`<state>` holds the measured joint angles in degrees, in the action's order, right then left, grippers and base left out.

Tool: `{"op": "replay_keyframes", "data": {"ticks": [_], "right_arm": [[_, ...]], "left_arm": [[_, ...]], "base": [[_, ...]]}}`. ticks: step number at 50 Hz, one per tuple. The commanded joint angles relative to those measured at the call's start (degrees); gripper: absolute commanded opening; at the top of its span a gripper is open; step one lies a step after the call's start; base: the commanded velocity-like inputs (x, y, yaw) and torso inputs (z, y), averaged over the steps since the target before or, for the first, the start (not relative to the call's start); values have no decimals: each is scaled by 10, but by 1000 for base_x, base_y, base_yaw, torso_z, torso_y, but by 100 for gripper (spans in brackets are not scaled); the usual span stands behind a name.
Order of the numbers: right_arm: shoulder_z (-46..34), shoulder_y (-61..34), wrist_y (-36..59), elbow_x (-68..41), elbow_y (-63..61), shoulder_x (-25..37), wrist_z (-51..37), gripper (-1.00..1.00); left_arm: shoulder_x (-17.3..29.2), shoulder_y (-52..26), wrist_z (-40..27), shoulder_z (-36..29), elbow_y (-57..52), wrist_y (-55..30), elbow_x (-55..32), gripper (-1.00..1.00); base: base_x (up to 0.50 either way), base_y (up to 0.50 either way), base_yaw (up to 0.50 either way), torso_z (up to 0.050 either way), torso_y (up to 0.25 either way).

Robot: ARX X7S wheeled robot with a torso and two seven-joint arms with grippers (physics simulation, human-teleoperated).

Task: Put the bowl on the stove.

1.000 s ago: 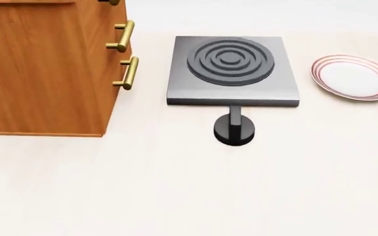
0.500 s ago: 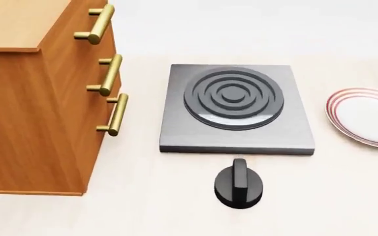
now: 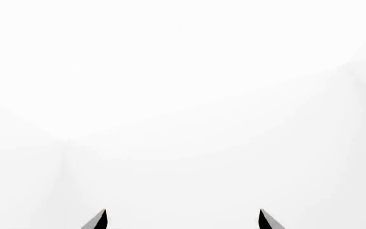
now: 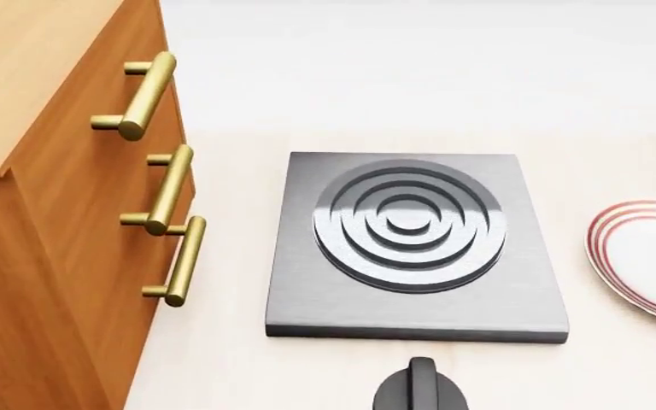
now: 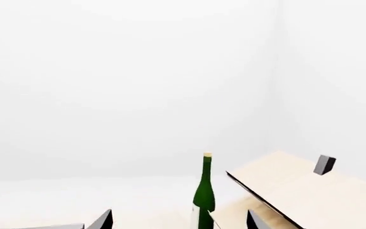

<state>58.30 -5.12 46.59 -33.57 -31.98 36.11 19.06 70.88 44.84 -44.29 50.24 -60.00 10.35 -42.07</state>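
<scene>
just pale tabletop [image 4: 340, 102] under stove [image 4: 413, 248], white walls.

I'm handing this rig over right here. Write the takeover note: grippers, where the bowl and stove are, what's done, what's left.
Left gripper: open, empty, facing blank white.
Right gripper: open, empty, with a green bottle ahead of it.
Stove: on the table between the wooden cabinet and the red-rimmed plate, burner rings bare, black knob in front.
Bowl: in no view.
Done: nothing visible. Left: find the bowl, grasp it, set it on the stove.
</scene>
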Motion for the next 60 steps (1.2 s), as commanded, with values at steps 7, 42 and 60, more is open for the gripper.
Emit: {"op": "replay_keyframes", "data": {"ticks": [7, 42, 60], "right_arm": [[-85, -79, 37, -2, 41, 102, -2, 100], [-113, 111, 152, 64, 147, 270, 142, 100], [-115, 167, 156, 96, 149, 234, 136, 100]], "left_arm": [[-9, 1, 5, 6, 0, 18, 15, 100], [-8, 1, -2, -3, 0, 12, 20, 100], [-8, 1, -9, -14, 0, 12, 27, 100]], "base": [[214, 0, 0, 0, 0], [0, 0, 0, 0, 0], [0, 0, 0, 0, 0]]}}
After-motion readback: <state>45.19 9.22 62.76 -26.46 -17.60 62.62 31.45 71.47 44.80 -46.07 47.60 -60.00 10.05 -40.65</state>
